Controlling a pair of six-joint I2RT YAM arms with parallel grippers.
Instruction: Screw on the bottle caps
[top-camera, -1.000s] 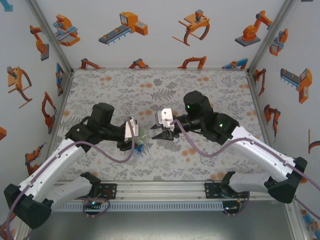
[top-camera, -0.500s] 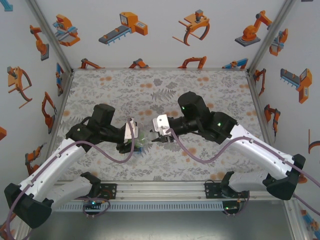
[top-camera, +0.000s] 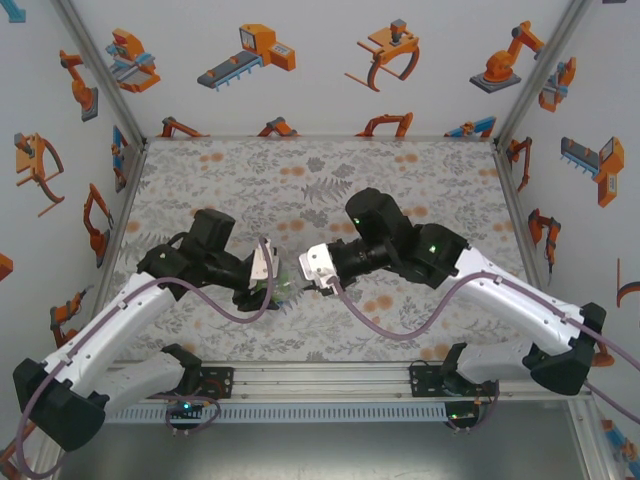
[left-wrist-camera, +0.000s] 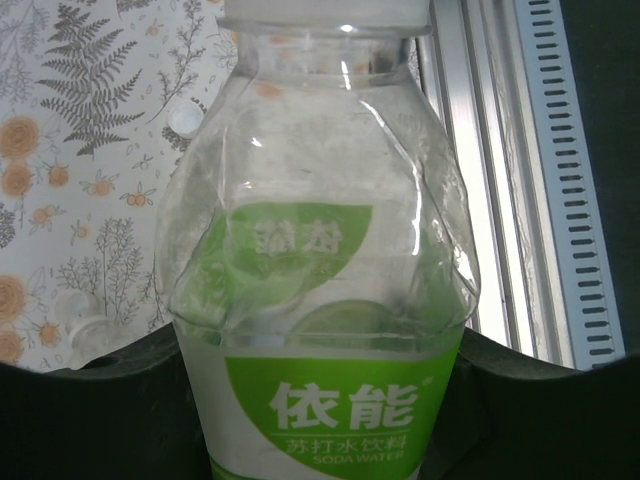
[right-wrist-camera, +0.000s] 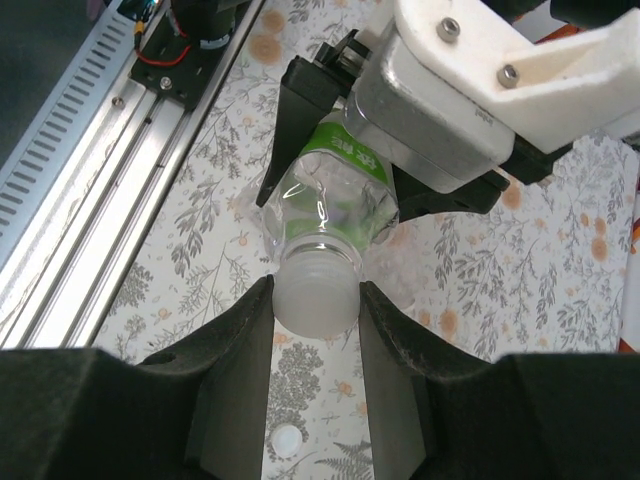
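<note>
black fingers (right-wrist-camera: 235, 345) of the right tool (right-wrist-camera: 315, 288) are closed against both sides of the whitish cap (right-wrist-camera: 316, 300), which sits on the neck of the green-labelled bottle (right-wrist-camera: 335, 195). the left tool (left-wrist-camera: 320, 410) is clamped around the bottle's labelled body, holding it with its neck pointing at the right tool; the clear shoulder is dented. in the top view the two tools meet just left of the middle, toward the near side of the floral tabletop (top-camera: 400, 180), with the bottle between them. a loose cap (right-wrist-camera: 288, 437) lies on the tabletop near the right tool's fingers, apart from the bottle. an aluminium rail (right-wrist-camera: 90, 190) runs along the near edge.
</note>
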